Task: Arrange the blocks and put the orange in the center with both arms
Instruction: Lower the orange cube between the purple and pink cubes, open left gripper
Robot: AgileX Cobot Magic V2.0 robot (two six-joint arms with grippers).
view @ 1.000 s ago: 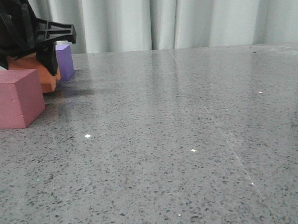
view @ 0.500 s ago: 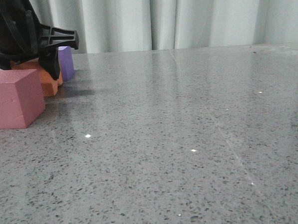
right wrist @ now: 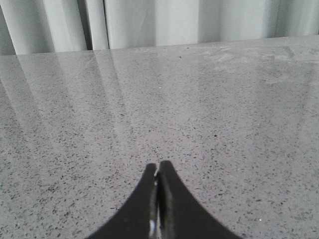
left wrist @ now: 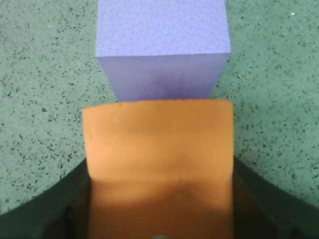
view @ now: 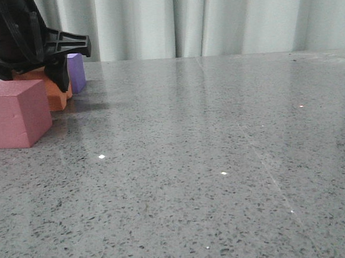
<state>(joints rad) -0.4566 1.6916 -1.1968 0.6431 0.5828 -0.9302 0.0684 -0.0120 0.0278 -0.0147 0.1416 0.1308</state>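
The left gripper [left wrist: 159, 219] is clamping the orange cube [left wrist: 158, 149] by opposite sides, the purple cube [left wrist: 162, 45] sitting at twelve o'clock; it is probably light, squashy foam. The right gripper [right wrist: 158, 172] is resting pinched together, empty.

A grey speckled table [view: 209, 162] fills most of the frame, glossy, with small white flecks, perhaps glints. Along the top edge hangs a pale pleated curtain [view: 213, 20], faintly mirrored in the tabletop.

3 blocks [view: 15, 113] in row at table's [view: 220, 161] far left
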